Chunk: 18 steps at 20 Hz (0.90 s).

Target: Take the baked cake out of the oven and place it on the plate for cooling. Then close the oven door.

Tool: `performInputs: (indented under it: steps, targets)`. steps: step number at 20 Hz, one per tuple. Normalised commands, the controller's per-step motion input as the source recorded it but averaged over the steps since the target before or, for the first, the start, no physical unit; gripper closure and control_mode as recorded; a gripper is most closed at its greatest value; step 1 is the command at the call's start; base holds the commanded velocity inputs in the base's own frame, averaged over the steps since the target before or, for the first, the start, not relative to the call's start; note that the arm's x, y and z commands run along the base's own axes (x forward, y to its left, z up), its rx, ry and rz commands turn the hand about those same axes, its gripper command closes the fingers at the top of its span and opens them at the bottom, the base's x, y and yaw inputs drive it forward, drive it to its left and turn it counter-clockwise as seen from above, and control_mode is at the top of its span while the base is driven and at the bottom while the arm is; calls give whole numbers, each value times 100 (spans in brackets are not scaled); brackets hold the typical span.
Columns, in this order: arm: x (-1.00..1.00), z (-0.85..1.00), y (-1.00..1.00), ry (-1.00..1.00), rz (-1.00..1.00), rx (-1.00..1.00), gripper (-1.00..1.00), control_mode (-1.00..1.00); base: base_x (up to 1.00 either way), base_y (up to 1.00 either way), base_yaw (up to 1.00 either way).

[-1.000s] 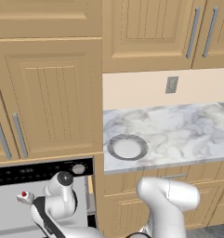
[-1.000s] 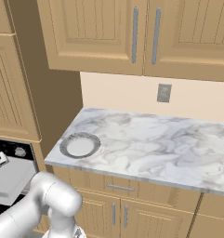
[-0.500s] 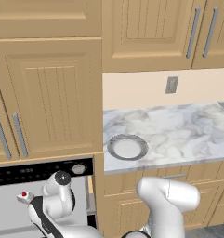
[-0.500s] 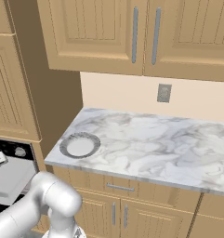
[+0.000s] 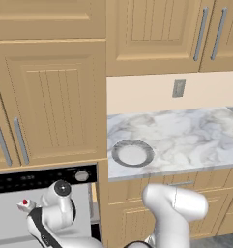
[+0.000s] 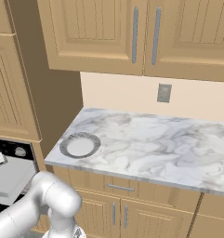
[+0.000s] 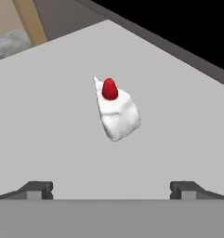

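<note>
1. Left base view: the oven (image 5: pixel 45 177) sits at lower left under tall wooden cabinets (image 5: pixel 50 97), with its black control panel and a silver knob (image 5: pixel 81 175) showing. The baked cake (image 5: pixel 25 205) appears as a small pale piece with a red top against the grey surface below the panel, right beside the arm's (image 5: pixel 57 213) dark-jointed wrist. The plate (image 5: pixel 132 153) lies on the marble counter (image 5: pixel 185 135), near its left front edge, well apart from the cake.

2. Right base view: the plate (image 6: pixel 80 145) rests at the counter's (image 6: pixel 150 139) left end, and a wall outlet (image 6: pixel 164 93) hangs above. The oven's (image 6: pixel 11 162) panel and grey surface show at the left edge; a small pale object at that edge is too small to make out.

3. Hand view: the baked cake (image 7: pixel 116 109) lies on a plain grey surface (image 7: pixel 48 130), red topping up. The gripper (image 7: pixel 111 189) stands wide open, its two fingertips (image 7: pixel 36 189) spread on either side below the cake, holding nothing and not touching it.
</note>
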Motion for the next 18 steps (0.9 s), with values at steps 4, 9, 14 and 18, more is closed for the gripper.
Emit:
performInputs:
  steps: [4, 9, 14, 18]
  targets:
    - [33, 0, 11, 2, 0, 0, -100, -100, 0, 0, 0]
    - [29, 0, 11, 1, 0, 0, -100, -100, 0, 0, 0]
    - [27, 0, 9, 0, 0, 0, -100, -100, 0, 0, 0]
    - [24, 0, 2, 0, 0, 0, -100, -100, 0, 0, 0]
